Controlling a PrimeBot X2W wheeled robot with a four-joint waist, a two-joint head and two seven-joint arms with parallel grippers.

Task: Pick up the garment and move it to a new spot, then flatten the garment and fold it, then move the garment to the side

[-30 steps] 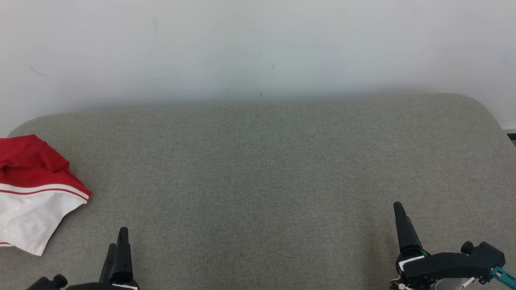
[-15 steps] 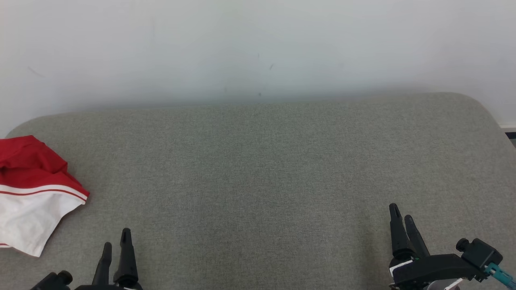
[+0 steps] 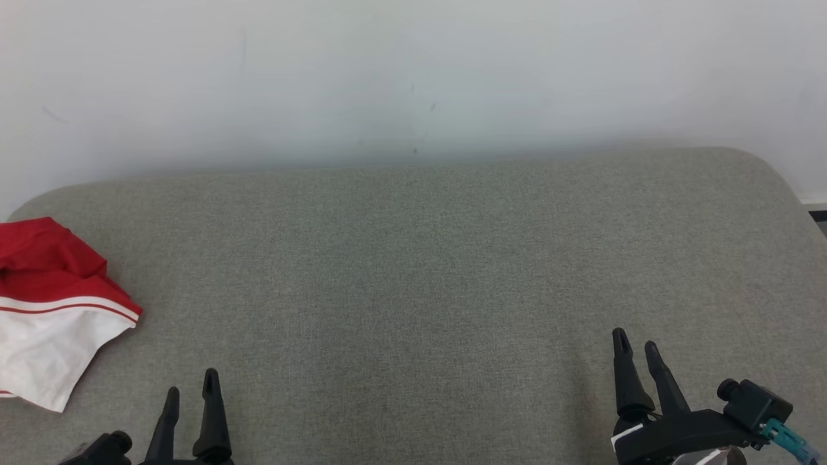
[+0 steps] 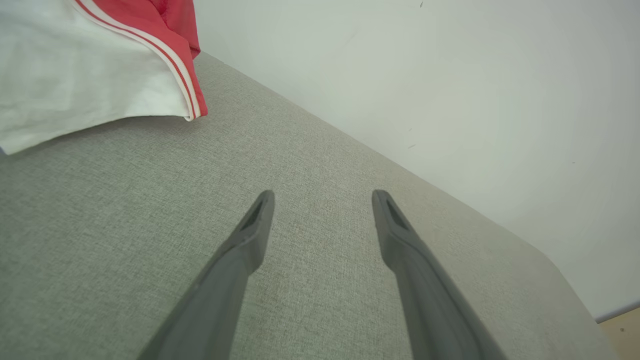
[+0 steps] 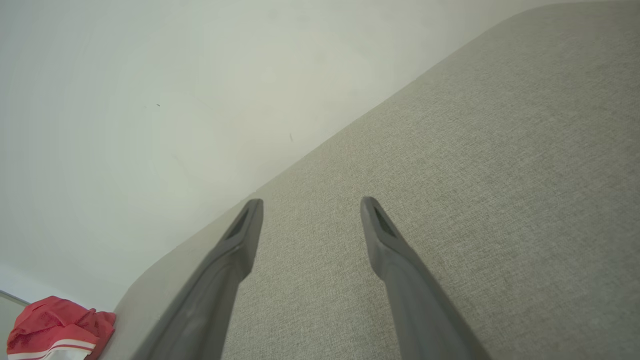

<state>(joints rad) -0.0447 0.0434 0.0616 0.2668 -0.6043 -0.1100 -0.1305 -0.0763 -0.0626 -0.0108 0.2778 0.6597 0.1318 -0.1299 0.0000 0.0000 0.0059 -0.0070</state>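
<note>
Both claws, left gripper point(image 3: 190, 382) and right gripper point(image 3: 635, 339), stand apart and empty at seven and five o'clock. At nine o'clock the red-and-white garment point(image 3: 52, 310) lies rumpled on the grey cushion point(image 3: 413, 271); I'd judge every step is left to do.

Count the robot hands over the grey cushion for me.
2. The left hand sits at the head view's lower left, near the red-and-white garment; the right hand at lower right. Both open, empty.

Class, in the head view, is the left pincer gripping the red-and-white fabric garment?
No, the left pincer stands open, apart from the red-and-white fabric garment lying to its left.
</note>
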